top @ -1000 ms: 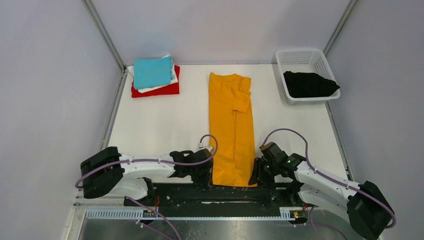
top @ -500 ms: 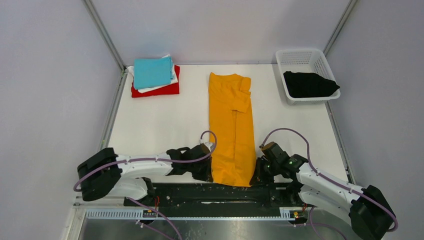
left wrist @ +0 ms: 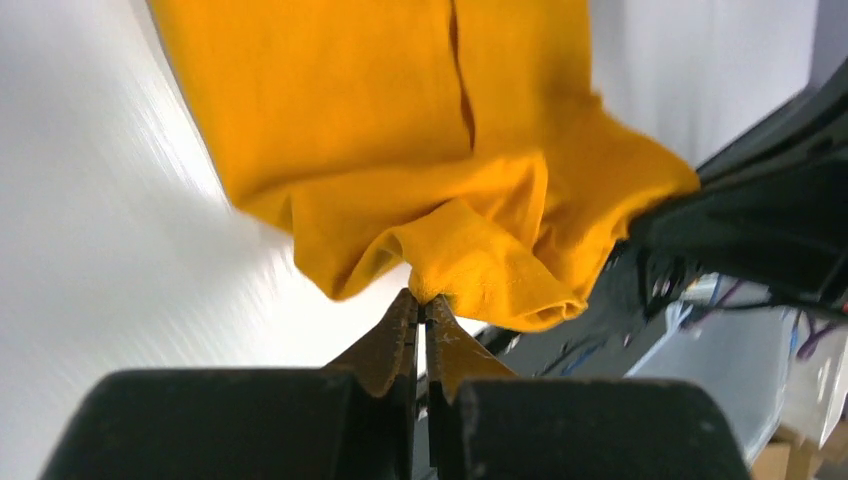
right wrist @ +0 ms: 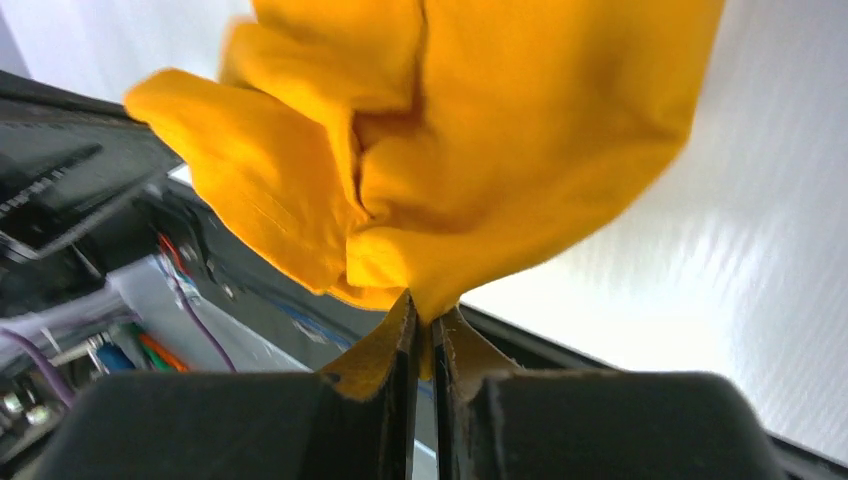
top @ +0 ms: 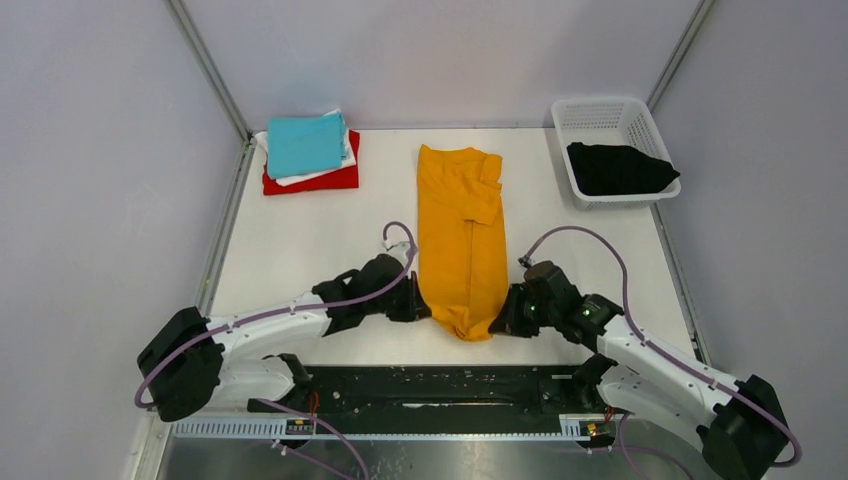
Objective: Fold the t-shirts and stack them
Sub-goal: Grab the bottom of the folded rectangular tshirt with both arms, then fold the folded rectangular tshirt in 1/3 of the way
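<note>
The left jaws are pinched tight on the near left corner of the orange-yellow t-shirt, and the right jaws are clamped on its near right corner. The near hem bunches between them, and the rest lies as a long strip along the middle of the counter. At the far left, well apart, a teal t-shirt tops a white t-shirt and a red t-shirt. At the far right, a black t-shirt lies in a white mesh basket.

T-shirt between stack and basket
</note>
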You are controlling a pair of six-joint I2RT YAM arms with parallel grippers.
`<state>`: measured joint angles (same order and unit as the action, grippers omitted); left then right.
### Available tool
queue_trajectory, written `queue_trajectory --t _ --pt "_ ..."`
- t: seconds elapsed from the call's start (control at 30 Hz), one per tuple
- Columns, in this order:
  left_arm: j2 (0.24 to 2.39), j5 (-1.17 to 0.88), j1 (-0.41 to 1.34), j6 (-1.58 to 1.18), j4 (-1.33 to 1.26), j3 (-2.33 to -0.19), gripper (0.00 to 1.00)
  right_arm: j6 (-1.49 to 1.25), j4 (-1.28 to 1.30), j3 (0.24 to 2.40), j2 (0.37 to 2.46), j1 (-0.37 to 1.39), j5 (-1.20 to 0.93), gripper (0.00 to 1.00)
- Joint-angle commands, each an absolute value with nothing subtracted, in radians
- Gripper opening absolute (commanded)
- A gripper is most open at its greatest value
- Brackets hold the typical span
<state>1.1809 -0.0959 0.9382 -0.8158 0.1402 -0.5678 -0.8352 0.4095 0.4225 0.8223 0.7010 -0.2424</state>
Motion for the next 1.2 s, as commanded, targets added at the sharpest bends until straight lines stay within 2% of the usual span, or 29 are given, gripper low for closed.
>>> queue_trajectory --t 0.0,0.17,0.5,0.67,0.73,0.77,0.8,0.83,0.9,0.93,0.97,1.0,1.07,1.17 --pt "1.228 -0.062 0.839 -0.765 0.013 -0.683 0.0 -0.798 0.274 0.56 0.923 0.624 -0.149 0.1" --pt "1.351 -0.07 0.703 -0.727 0.006 -0.791 0.0 -0.746 0.187 0.675 1.094 0.481 -0.219 0.09" --pt "1.716 -0.18 0.564 -0.675 0.07 -1.123 0.0 -0.663 0.115 0.935 1.447 0.353 -0.215 0.1" --pt "1.8 -0.188 0.5 -0.672 0.109 -1.2 0.0 -0.647 0.12 1.06 1.61 0.305 -0.258 0.16" --pt "1.82 -0.182 0.486 -0.675 0.109 -1.212 0.0 -0.635 0.123 1.105 1.663 0.294 -0.254 0.23" --pt "1.825 -0.178 0.483 -0.674 0.109 -1.216 0.01 -0.627 0.127 1.13 1.685 0.287 -0.25 0.31" --pt "1.831 -0.181 0.477 -0.671 0.113 -1.226 0.13 -0.618 0.134 1.163 1.705 0.278 -0.253 0.41" --pt "1.835 -0.188 0.472 -0.666 0.121 -1.237 0.29 -0.608 0.149 1.19 1.725 0.271 -0.258 0.47" --pt "1.833 -0.199 0.465 -0.642 0.146 -1.269 0.46 -0.584 0.179 1.216 1.729 0.263 -0.263 0.64" --pt "1.824 -0.203 0.465 -0.628 0.157 -1.276 0.59 -0.578 0.18 1.208 1.716 0.263 -0.262 0.67" --pt "1.801 -0.203 0.465 -0.613 0.161 -1.271 0.77 -0.575 0.169 1.187 1.697 0.262 -0.274 0.67" --pt "1.783 -0.209 0.465 -0.6 0.158 -1.261 0.86 -0.576 0.151 1.152 1.674 0.262 -0.28 0.69" --pt "1.742 -0.261 0.466 -0.592 0.156 -1.225 0.93 -0.587 0.125 1.066 1.604 0.262 -0.268 0.72" --pt "1.666 -0.32 0.469 -0.597 0.128 -1.111 0.93 -0.601 0.086 0.928 1.507 0.264 -0.254 0.73"
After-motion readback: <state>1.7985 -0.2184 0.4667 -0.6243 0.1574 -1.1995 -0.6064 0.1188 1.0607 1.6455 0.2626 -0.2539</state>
